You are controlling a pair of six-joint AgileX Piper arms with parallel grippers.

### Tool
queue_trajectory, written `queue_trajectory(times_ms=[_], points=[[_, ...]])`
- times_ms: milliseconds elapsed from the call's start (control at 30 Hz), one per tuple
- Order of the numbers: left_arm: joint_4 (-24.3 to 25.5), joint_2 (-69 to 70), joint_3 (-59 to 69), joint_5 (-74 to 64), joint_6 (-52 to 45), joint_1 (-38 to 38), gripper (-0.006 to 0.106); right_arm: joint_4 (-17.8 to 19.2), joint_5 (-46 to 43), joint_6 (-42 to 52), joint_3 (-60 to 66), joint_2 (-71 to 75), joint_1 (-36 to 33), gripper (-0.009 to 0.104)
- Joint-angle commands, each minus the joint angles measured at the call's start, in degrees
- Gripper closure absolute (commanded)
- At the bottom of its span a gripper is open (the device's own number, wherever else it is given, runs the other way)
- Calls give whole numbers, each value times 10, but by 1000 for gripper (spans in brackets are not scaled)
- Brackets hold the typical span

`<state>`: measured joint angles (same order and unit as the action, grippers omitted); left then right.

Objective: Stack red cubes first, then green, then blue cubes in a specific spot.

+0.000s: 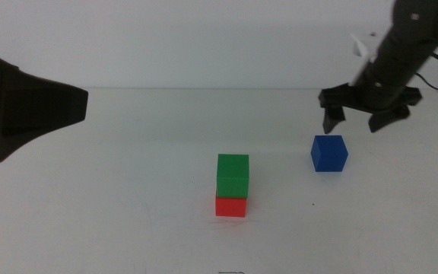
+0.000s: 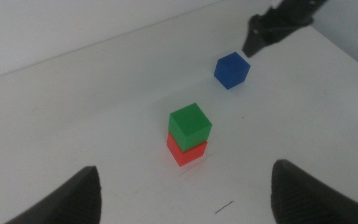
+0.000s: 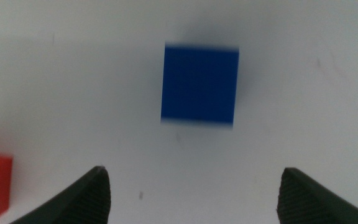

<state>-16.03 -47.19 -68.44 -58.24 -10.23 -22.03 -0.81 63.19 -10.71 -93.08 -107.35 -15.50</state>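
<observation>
The right gripper (image 1: 358, 122) reaches in from the right, jaws spread wide and pointing down, hovering just above and behind the blue cube (image 1: 329, 153), holding nothing. The blue cube sits alone on the white table (image 1: 128, 213), apart from the stack. The green cube (image 1: 233, 175) rests on the red cube (image 1: 230, 205) near the table's centre. The left gripper (image 2: 185, 193) waits at the left, jaws wide open and empty. The right wrist view shows the blue cube centred between its jaws; the middle view cannot confirm that alignment.
</observation>
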Motion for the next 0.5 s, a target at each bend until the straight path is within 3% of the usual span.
queue_trajectory(times_ms=[0,167,467], points=[[-12,0,-11,33,2,-1,7,16,13,0,-64,-8,0,22],[-12,0,-11,33,2,-1,7,31,42,0,-147,-80,0,22],[-12,0,-11,33,2,-1,7,31,27,0,-161,-136,4,22]])
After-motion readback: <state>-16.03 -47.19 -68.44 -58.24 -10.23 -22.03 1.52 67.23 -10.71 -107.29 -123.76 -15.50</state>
